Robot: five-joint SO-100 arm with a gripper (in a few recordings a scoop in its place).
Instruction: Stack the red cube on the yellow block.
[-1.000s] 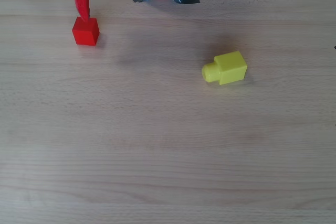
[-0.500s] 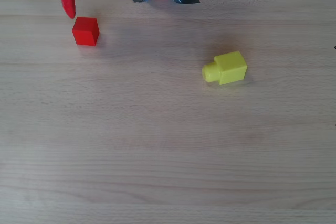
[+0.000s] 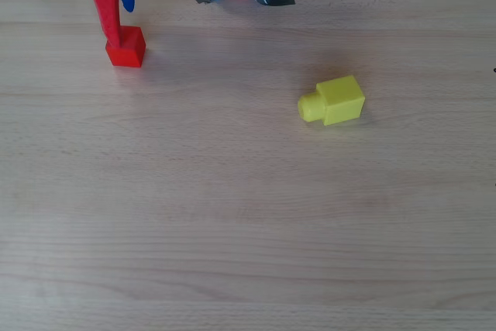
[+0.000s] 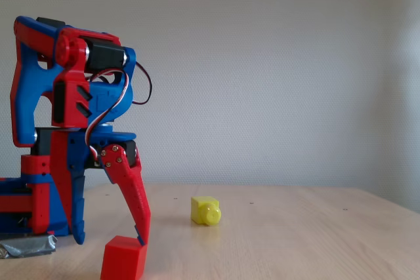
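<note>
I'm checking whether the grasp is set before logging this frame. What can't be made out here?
- Hand: whether its fingers bracket the red cube; the overhead view's top edge cuts it off, and in the fixed view the red finger covers the blue one.
- Cube contact: touching or just above, unclear.
- Yellow block: far side hidden in the fixed view.

In the overhead view, red cube (image 3: 125, 49) lies left of yellow block (image 3: 333, 101).

Pale wood-grain table (image 3: 248, 230), grey tape (image 4: 26, 247) (crumpled), plain white wall (image 4: 275, 63).
</note>
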